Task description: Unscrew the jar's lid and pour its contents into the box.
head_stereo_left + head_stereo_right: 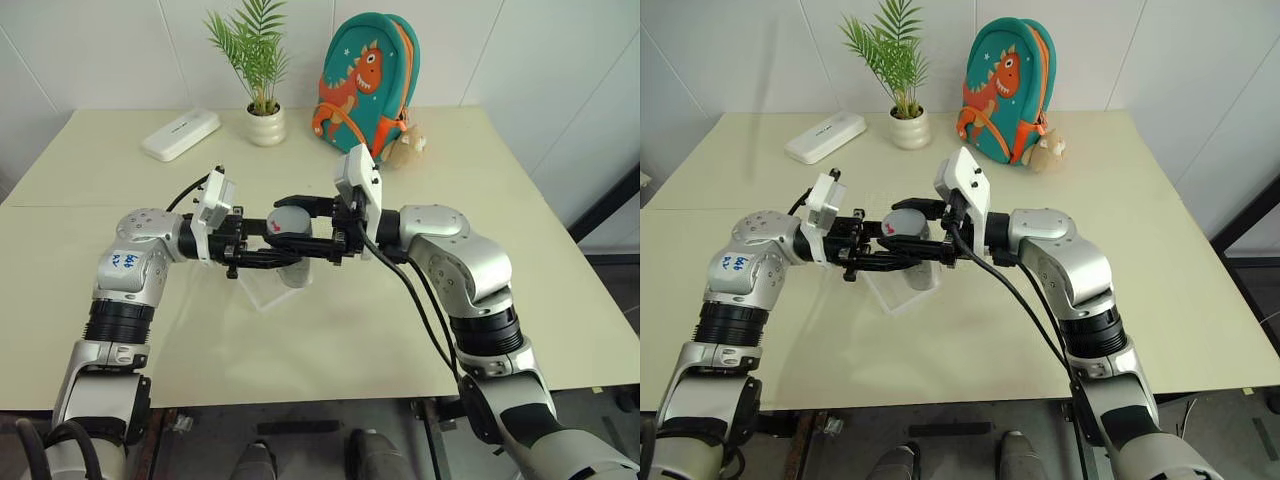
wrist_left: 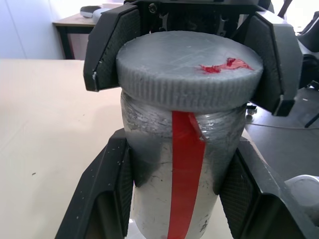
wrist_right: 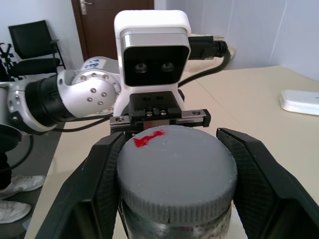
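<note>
Head views, left tool [image 1: 262, 258]: it reaches in from the left, level, and is clamped on the body of the jar [image 1: 295, 268].
Head views, right tool [image 1: 310, 222]: it reaches in from the right, level, and is clamped on the lid [image 1: 289, 219], which sits on top of the jar.
Head views, jar: upright, held above the counter [image 1: 330, 340], over the box [image 1: 262, 291].
Head views, box: clear tray resting on the counter, directly under the two tools.
Head views, back of the counter: a white oblong case [image 1: 181, 133], a white plant pot [image 1: 266, 125] with a green plant, and a teal dinosaur backpack [image 1: 366, 85].
Left wrist view, jar [image 2: 174, 174]: silvery body with a red stripe, pressed between the two black fingers [image 2: 107, 191] of the left tool.
Left wrist view, lid [image 2: 189, 69]: grey, ribbed edge, red mark on top; the right tool's fingers [image 2: 112, 45] squeeze it from both sides.
Right wrist view, lid [image 3: 177, 172]: on the jar, between the right tool's fingers [image 3: 99, 184]; the left arm's wrist camera [image 3: 152, 47] is just behind it.
</note>
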Tool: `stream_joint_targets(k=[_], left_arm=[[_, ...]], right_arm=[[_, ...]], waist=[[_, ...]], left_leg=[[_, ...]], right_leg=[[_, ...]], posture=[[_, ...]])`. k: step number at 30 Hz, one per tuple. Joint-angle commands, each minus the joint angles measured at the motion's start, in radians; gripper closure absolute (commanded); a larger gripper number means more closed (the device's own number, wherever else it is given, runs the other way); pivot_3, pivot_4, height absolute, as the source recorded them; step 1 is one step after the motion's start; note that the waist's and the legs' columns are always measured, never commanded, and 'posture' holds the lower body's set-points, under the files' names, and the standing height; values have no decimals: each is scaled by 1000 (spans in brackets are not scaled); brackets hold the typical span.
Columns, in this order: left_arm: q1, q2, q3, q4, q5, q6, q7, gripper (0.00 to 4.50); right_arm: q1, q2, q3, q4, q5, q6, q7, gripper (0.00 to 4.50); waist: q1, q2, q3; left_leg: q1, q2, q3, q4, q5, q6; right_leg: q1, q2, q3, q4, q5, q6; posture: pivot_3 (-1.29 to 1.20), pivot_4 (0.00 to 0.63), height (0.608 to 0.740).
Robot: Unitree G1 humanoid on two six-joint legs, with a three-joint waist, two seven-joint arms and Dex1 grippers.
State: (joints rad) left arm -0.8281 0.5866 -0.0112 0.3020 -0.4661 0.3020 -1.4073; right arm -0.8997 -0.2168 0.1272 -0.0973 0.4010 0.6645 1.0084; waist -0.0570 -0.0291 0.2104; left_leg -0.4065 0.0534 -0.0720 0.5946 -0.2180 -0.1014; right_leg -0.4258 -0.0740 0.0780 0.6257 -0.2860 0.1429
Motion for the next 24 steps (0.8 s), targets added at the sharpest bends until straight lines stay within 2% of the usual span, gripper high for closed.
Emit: stream_joint_targets(k=[1,4,5,6,7,11,24], left_arm=[[-44,-21,-32,56,63,-21,43,2557],[-47,-19,-32,50,62,-27,45,2557],[-46,-18,-30,40,60,-24,50,2557],[-45,-16,-29,30,59,-22,54,2557],[-42,-12,-28,19,59,-21,56,2557],[-21,7,-18,-53,49,9,65,2557],[44,63,20,-207,26,95,109,2557]], right_arm=[[-71,92,84,-93,147,-37,144,1889],[-72,88,94,-84,121,-37,131,1889],[-76,90,92,-76,109,-26,108,1539],[-80,91,92,-68,92,-25,85,1539],[-83,86,98,-62,68,-22,63,1145],[-75,73,113,-55,-3,-39,9,352],[-39,23,69,-134,-8,17,-103,352]], waist=[[0,0,0],[0,0,0],[0,0,0],[-1,0,0],[-2,1,0],[-1,1,1],[-1,1,1]], left_leg=[[0,0,0,0,0,0],[0,0,0,0,0,0],[0,0,0,0,0,0],[0,0,0,0,0,0],[0,0,0,0,0,0],[0,0,0,0,0,0],[0,0,0,0,0,0]], right_leg=[[0,0,0,0,0,0],[0,0,0,0,0,0],[0,0,0,0,0,0],[0,0,0,0,0,0],[0,0,1,0,0,0],[-1,0,1,1,0,0],[-1,0,1,1,0,0]], posture=[[0,150,740],[0,150,740],[0,150,740],[0,150,740],[0,150,740],[0,150,740],[0,150,740]])
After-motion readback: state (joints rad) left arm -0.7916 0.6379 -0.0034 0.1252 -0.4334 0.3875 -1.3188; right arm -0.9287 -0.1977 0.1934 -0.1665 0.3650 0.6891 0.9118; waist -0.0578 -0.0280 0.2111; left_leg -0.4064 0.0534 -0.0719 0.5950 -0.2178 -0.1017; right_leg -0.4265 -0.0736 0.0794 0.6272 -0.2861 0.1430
